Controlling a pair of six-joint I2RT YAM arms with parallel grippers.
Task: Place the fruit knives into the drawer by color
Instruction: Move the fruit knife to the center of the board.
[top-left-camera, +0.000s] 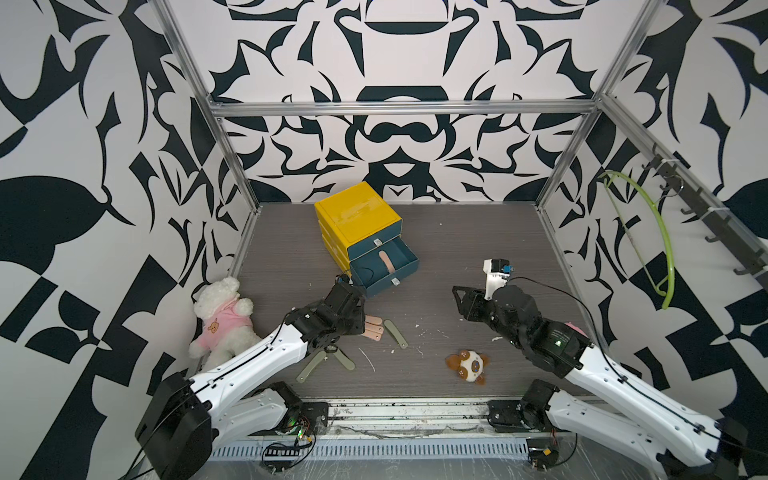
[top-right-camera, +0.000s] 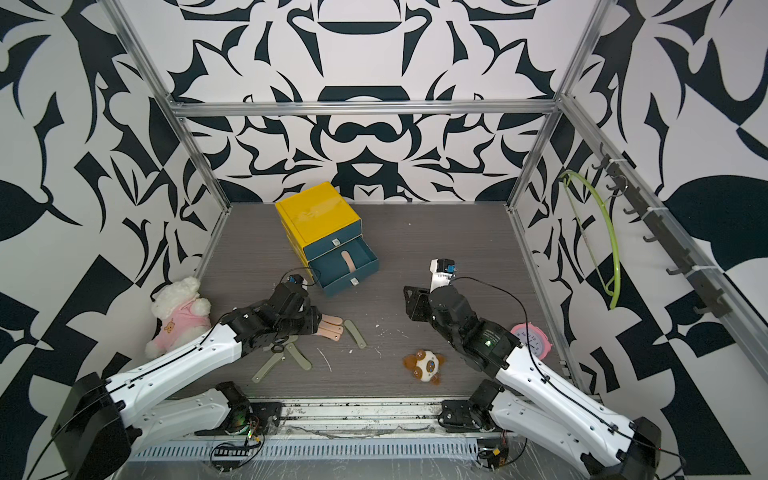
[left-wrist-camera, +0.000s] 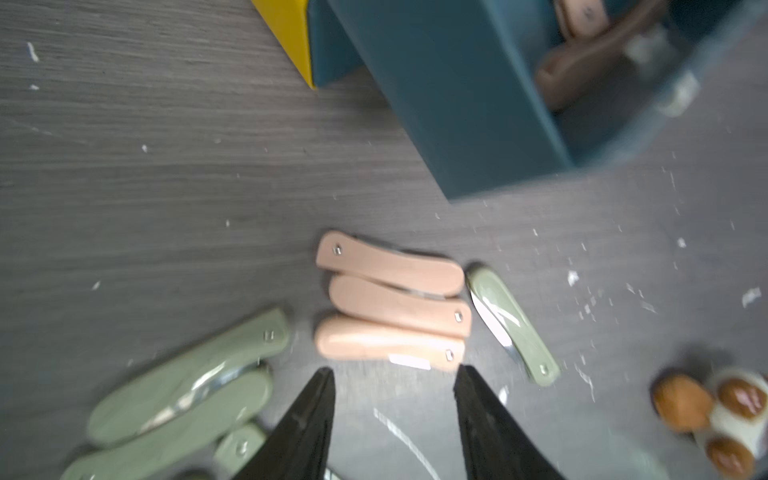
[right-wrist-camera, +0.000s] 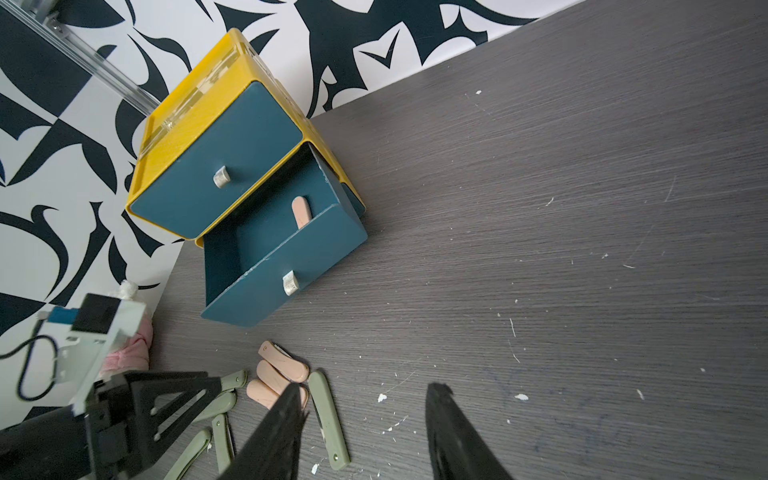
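The drawer unit is a yellow cabinet (top-left-camera: 357, 216) at the back, with its middle teal drawer (top-left-camera: 384, 270) pulled out. A peach fruit knife (top-left-camera: 388, 262) lies inside it. Three peach knives (left-wrist-camera: 390, 305) lie side by side on the table, with an olive knife (left-wrist-camera: 511, 320) beside them. Several more olive knives (left-wrist-camera: 178, 386) lie partly under my left arm. My left gripper (left-wrist-camera: 395, 374) is open with nothing between its jaws, its tips just short of the nearest peach knife (left-wrist-camera: 386, 343). My right gripper (right-wrist-camera: 365, 388) hovers open and empty over the table, to the right of the knives.
A white plush bear in a pink shirt (top-left-camera: 224, 320) leans at the left wall. A small brown-and-white plush (top-left-camera: 467, 365) lies near the front centre. A pink clock (top-right-camera: 532, 340) sits behind my right arm. A green hanger (top-left-camera: 648, 237) hangs on the right wall.
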